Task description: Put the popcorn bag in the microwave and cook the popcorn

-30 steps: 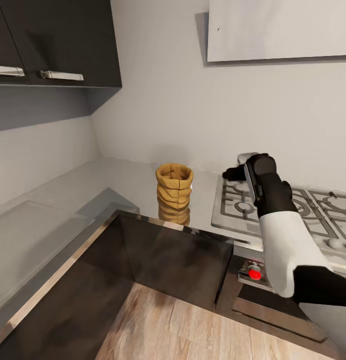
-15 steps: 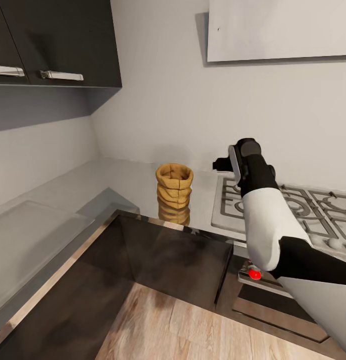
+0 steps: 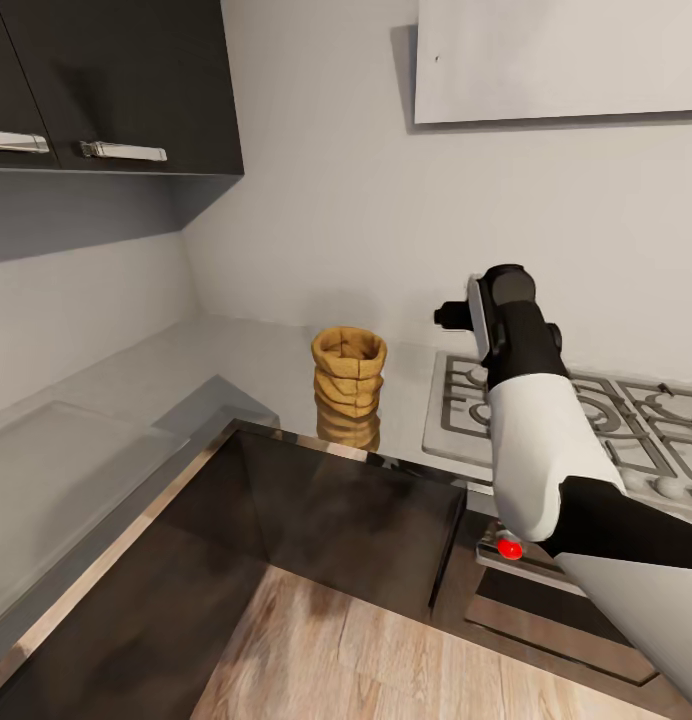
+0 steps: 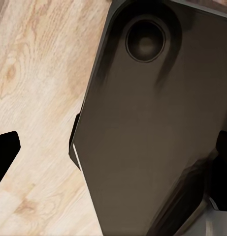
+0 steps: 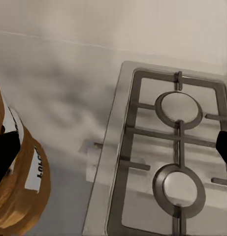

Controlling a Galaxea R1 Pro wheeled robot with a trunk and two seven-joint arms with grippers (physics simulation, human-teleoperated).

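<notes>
Above the hob (image 3: 586,420), my right gripper (image 3: 448,316): fingers spread, holding nothing, raised off the surface. Left gripper (image 4: 113,157): fingers apart, aimed at the wooden floor (image 4: 34,98). Popcorn bag (image 3: 349,385): upright on the countertop (image 3: 186,370), well to the left of my right gripper. Risk: a sideways approach could clip the rolled rim and topple or crush the soft sack.

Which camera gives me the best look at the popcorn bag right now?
The head view: the popcorn bag stands whole and upright on the countertop. The right wrist view catches just part of its side, cropped at the frame's edge.
</notes>
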